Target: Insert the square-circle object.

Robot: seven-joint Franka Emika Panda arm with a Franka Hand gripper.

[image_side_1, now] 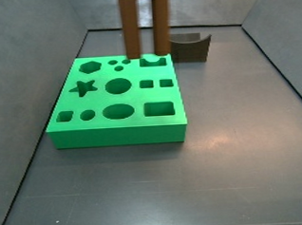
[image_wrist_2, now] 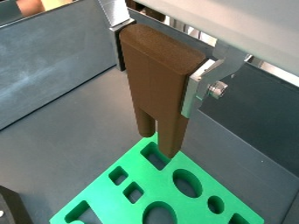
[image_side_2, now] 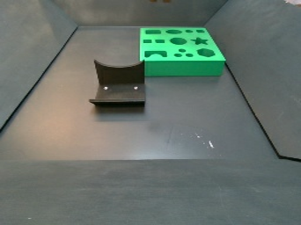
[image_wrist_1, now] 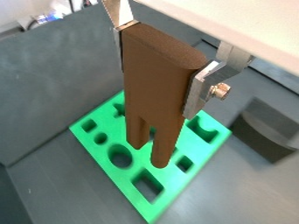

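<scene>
Between tool (image_wrist_1: 163, 66) fingers, brown piece (image_wrist_1: 155, 87) above green board (image_side_1: 117, 97)

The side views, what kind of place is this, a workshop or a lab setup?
Likely a robot test cell: a dark walled bin floor holds only a green shape-sorting block and the fixture, while the gripper holds a brown two-pronged piece above the block.

The gripper (image_wrist_1: 163, 63) clamps a brown two-pronged piece (image_wrist_1: 155, 87) upright above the green cutout block (image_wrist_1: 140, 162).
</scene>
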